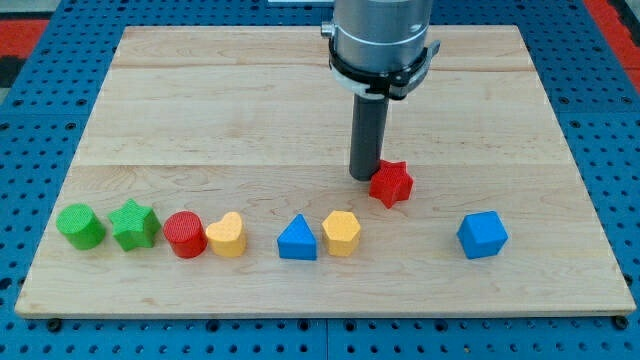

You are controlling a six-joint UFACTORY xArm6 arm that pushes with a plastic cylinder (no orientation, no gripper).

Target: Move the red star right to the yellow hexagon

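Now my tip (366, 177), no hand to clench, touches the red star (391, 184) at its left; circle above it, then push down-left toward the yellow hexagon (341, 232).

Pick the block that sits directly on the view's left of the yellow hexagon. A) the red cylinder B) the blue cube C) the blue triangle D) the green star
C: the blue triangle sits right beside the yellow hexagon on its left in the view, while my tip is higher up against the red star.
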